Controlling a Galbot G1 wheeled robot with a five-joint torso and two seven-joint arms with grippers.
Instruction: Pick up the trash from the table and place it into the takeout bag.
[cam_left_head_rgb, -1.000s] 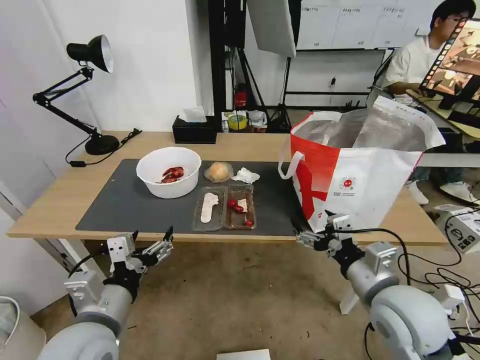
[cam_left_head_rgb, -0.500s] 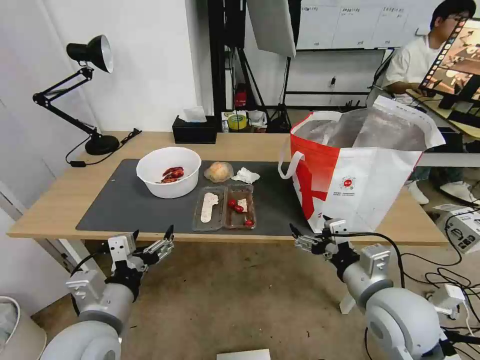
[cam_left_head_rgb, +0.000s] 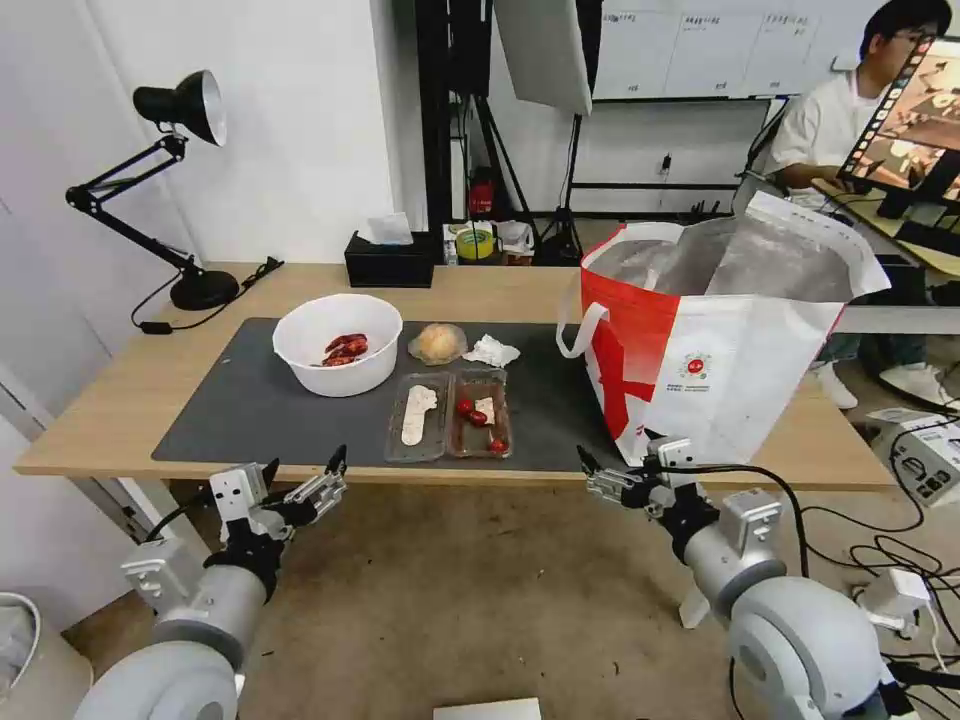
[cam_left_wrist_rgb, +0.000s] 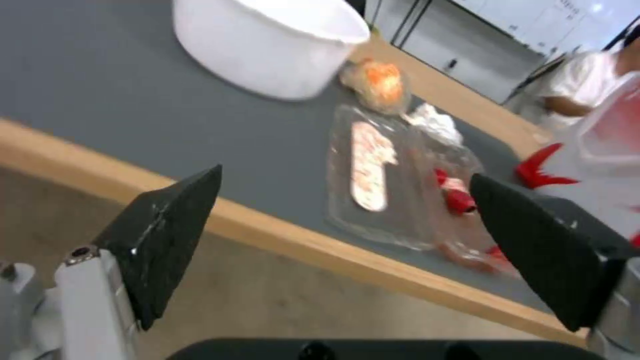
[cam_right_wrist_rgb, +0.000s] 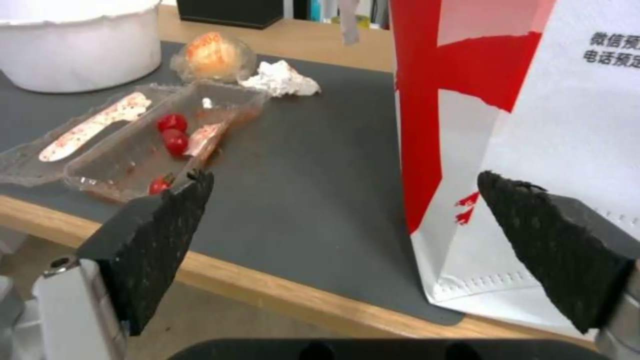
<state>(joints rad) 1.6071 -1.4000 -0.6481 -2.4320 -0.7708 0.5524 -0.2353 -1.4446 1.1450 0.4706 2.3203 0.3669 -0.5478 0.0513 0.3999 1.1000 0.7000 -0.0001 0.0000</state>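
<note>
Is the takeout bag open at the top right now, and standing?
Open and upright: the takeout bag stands on the table, its mouth spread, silver lining showing.

Two rounded light-grey arm housings fill the lower corners of the head view, each narrowing to a black wrist collar. The left gripper (cam_left_head_rgb: 303, 472) and the right gripper (cam_left_head_rgb: 612, 466) carry silver-white metal brackets and black wedge-shaped fingers (cam_left_wrist_rgb: 167, 235) that taper to points. In the right wrist view the finger faces look finely textured, and a small round screw sits on the pale mount below one. Black cables loop from the right wrist over its forearm.
</note>
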